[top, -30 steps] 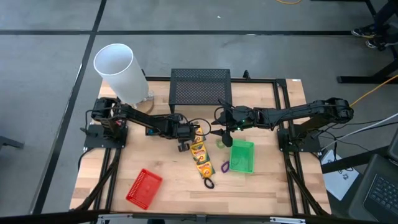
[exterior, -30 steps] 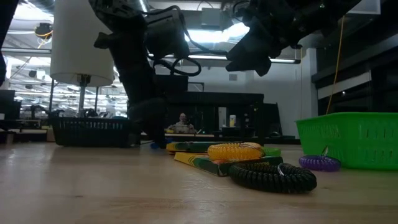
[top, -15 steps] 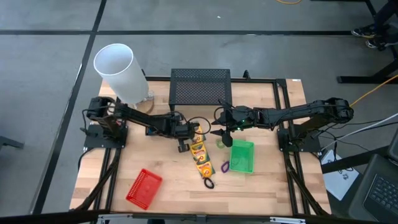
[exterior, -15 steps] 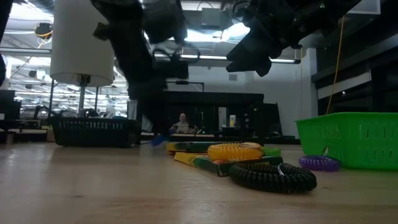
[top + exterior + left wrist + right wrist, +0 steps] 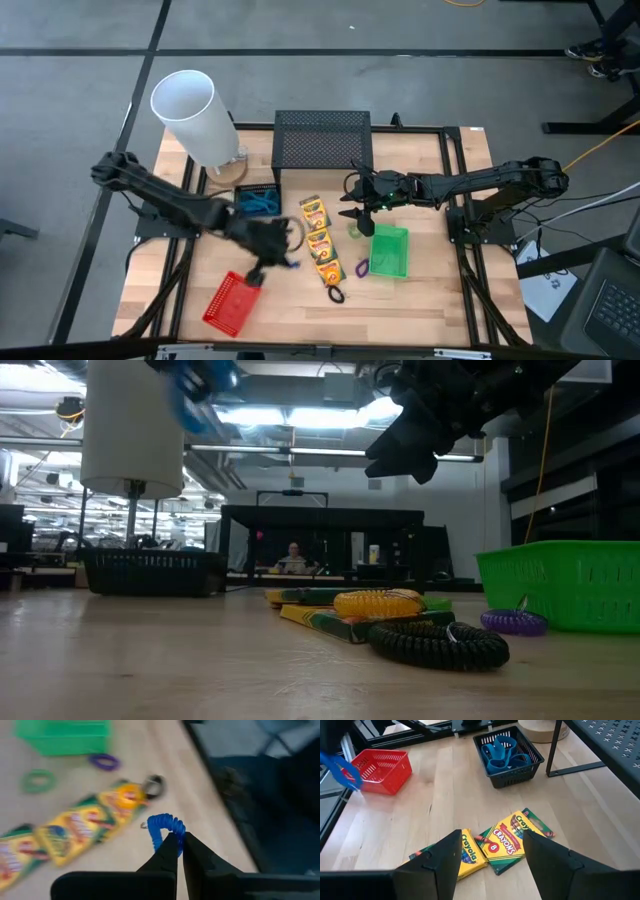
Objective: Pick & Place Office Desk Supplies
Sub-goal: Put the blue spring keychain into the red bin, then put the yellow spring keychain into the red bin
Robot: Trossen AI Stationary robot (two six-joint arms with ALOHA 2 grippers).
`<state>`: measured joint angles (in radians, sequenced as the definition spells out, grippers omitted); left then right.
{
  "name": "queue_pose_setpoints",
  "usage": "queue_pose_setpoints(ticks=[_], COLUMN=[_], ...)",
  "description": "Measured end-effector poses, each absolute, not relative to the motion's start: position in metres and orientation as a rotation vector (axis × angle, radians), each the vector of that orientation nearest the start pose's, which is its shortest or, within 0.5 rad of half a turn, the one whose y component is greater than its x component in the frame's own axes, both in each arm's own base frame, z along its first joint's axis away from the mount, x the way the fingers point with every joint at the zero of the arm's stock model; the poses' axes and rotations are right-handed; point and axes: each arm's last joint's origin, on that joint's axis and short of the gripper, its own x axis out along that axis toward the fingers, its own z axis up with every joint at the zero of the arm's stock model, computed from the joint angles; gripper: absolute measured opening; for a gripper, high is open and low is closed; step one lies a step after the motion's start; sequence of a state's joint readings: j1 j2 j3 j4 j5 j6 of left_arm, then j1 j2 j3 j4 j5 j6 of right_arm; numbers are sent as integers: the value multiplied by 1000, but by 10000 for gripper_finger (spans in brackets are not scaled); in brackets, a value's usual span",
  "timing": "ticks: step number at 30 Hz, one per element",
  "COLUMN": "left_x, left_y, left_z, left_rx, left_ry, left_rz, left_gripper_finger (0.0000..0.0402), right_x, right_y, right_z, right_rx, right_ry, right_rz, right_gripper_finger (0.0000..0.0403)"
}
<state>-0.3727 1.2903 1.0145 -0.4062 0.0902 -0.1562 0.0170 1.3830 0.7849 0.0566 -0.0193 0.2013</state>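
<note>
My left gripper [image 5: 278,258] is shut on a blue coiled loop [image 5: 165,826], raised above the table between the red mesh basket [image 5: 232,302] and the yellow-and-green crayon boxes [image 5: 318,242]. In the low view the loop [image 5: 203,382] is a blue blur high up. My right gripper [image 5: 353,213] hovers open above the table by the green basket [image 5: 388,251]. A black basket [image 5: 507,756] holds blue-handled scissors [image 5: 501,751]. An orange loop [image 5: 378,602] lies on the crayon boxes; purple [image 5: 362,268], black [image 5: 335,295] and green [image 5: 355,231] loops lie on the table. My left gripper pinches the blue coiled loop between its two fingertips [image 5: 172,851], on one side of the coil [image 5: 161,834]. The loop is lifted clear of the table and sticks out beyond the fingertips.
A big white cylinder [image 5: 190,115] stands at the far left corner and a wide black mesh stand [image 5: 322,138] at the far edge. Bare wood lies between the red basket and the crayon boxes [image 5: 492,845], and along the near edge.
My left arm has swung quickly from beside the crayon boxes toward the near left, toward the red basket, carrying the blue loop raised above the table. The black basket with the scissors, covered by the arm before, now shows. My right arm has kept still.
</note>
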Motion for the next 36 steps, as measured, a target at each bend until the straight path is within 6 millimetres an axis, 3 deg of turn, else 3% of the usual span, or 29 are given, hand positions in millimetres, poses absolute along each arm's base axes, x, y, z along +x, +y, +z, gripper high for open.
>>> queue_pose_setpoints(ticks=[7, 16, 28, 36], left_x=[218, 192, 169, 169], left_y=[-138, -168, -165, -164], left_z=[289, 261, 213, 210], left_rx=[-116, -278, -520, -535], left_ry=[833, 983, 1127, 1110], left_rz=[-464, -401, -75, -50], left_gripper_finger=[2, 2, 27, 92], right_x=[290, 290, 290, 290], right_y=[5, 5, 5, 5], right_z=[225, 225, 225, 225], right_rx=[197, 197, 194, 195], right_ry=[541, 541, 541, 541], right_rz=[-19, -19, -18, -19], right_gripper_finger=[213, 213, 213, 213])
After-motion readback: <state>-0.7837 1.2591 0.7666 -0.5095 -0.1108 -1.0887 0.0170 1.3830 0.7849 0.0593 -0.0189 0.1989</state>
